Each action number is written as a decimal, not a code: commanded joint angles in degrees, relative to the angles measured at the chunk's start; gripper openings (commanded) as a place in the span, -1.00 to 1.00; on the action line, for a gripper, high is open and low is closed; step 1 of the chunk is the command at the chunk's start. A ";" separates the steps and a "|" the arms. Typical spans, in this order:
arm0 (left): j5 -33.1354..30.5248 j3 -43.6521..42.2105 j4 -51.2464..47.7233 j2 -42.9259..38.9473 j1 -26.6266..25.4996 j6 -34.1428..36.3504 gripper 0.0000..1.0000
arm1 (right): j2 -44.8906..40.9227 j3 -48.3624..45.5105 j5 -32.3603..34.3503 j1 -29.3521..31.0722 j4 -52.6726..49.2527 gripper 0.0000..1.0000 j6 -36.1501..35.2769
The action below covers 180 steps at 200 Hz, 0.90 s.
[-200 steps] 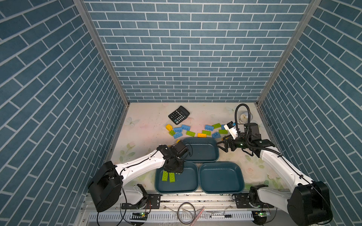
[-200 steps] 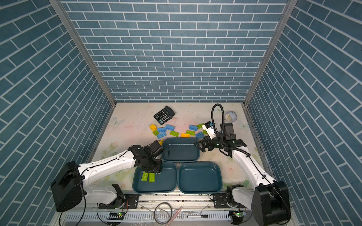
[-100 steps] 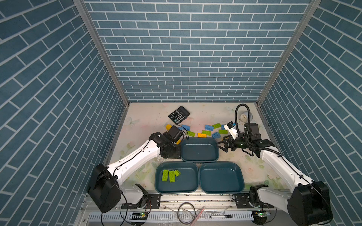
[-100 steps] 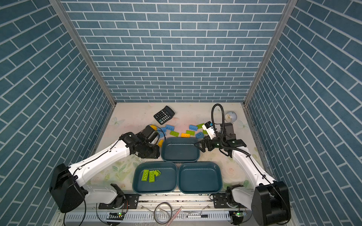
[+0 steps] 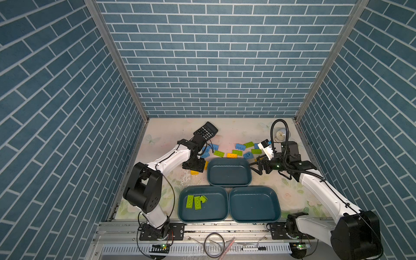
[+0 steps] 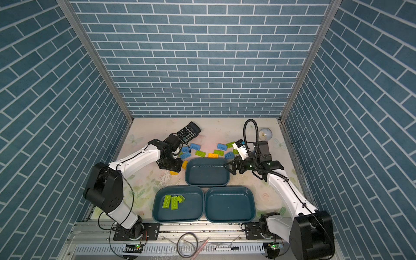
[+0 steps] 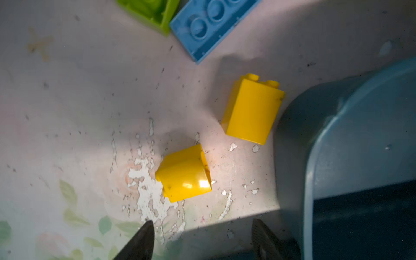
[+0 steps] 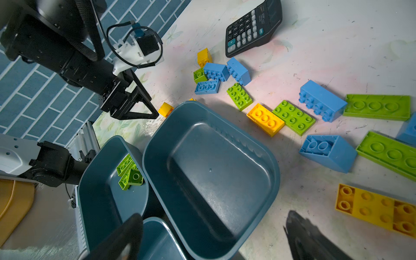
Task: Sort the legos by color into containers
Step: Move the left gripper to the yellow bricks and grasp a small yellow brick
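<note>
Only the calculator (image 8: 252, 29), lying toward the far edge of the table (image 5: 236, 132), carries print. It has white digits on dark keys, a "00" key and a white "+" on a teal key. The small printed line beside its display is too blurred to read.

- I see walls (image 5: 213, 67) in a blue brick pattern with pale mortar lines.
- My table (image 5: 171, 135) is pale pink with faded flowers and butterflies.
- Three containers (image 5: 229, 174) are dark teal.
- The legos (image 6: 200, 153) are lime green, light blue and yellow.
- The calculator (image 6: 188, 131) is black.
</note>
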 commanded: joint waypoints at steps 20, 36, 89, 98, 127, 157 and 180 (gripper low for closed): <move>1.14 5.95 -5.53 3.52 0.37 32.64 0.47 | -0.81 -0.04 0.14 0.01 -0.85 0.97 -1.25; 0.10 5.67 -5.80 4.03 0.75 40.60 0.48 | -0.87 -0.08 0.29 0.03 -1.00 0.98 -1.32; 0.48 4.30 -1.59 6.40 3.99 50.71 0.44 | -1.41 -0.44 0.74 -0.01 -1.52 0.98 -1.12; 0.46 4.27 -1.28 7.10 4.29 51.53 0.42 | -1.55 -0.30 0.89 -0.07 -1.90 0.98 -1.34; 2.65 2.78 0.60 8.05 4.56 53.66 0.41 | -1.66 -0.22 1.08 -0.13 -2.56 0.97 -1.47; 4.52 1.43 0.59 8.47 4.65 55.05 0.39 | -2.21 -0.23 1.55 -0.14 -2.95 0.98 -1.53; 2.70 -0.60 2.19 8.78 4.79 56.61 0.37 | -2.44 -0.48 1.65 -0.09 -3.36 0.98 -1.60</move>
